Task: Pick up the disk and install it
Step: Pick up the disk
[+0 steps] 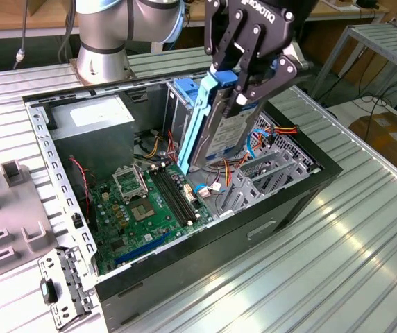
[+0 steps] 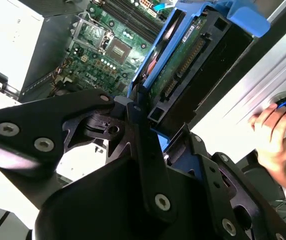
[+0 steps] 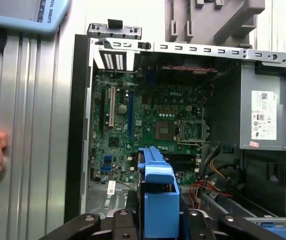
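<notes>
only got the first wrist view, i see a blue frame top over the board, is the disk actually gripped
Observer: Yes, in the exterior view the claw is shut on the upper end of the disk.
Operator: how is it sitting
Observer: Nearly upright, its lower end down inside the open case near the memory slots.
Operator: which side faces the second wrist camera
Observer: Its green circuit side, framed in blue.

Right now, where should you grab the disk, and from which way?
Grab its top end, coming from above. The disk stands on end, slightly tilted, over the open computer case, so only that end sticks up free. The claw is shut on it there.
</notes>
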